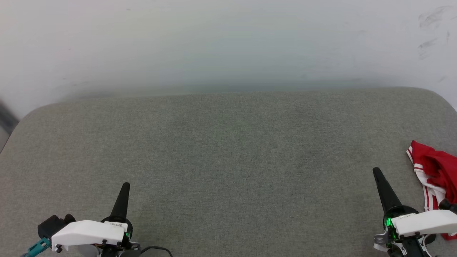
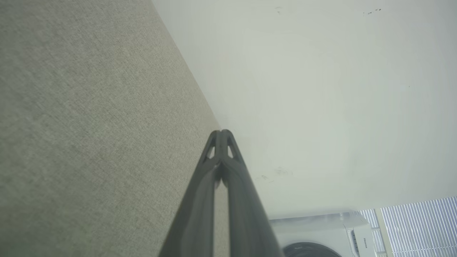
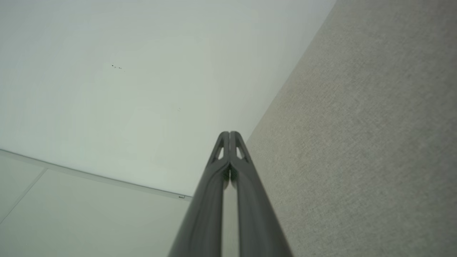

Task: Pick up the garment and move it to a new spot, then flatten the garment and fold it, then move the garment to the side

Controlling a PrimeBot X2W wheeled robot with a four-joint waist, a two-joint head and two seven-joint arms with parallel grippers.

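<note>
Both hands are pinched shut and hold nothing. The left hand [image 1: 125, 185] and right hand [image 1: 375, 170] sit low, fingers pointing away across the grey worktop [image 1: 228, 150]. The shirt [image 1: 437, 171] lies just outboard of the right hand, beside its fingers and running back past its wrist. It's far from the left hand. It's a bunched red heap with white striped trim, cut off by the edge of the head view, so I can't tell if there's a fold in it. The fingers aren't touching the cloth. This fits two reads: a heap waiting to be lifted, or a shirt already parked aside. I can't settle which. Either way, my call is that the right arm should rise before it swings, since its wrist sits close over the cloth. Thin jersey would likely snag and drag.
</note>
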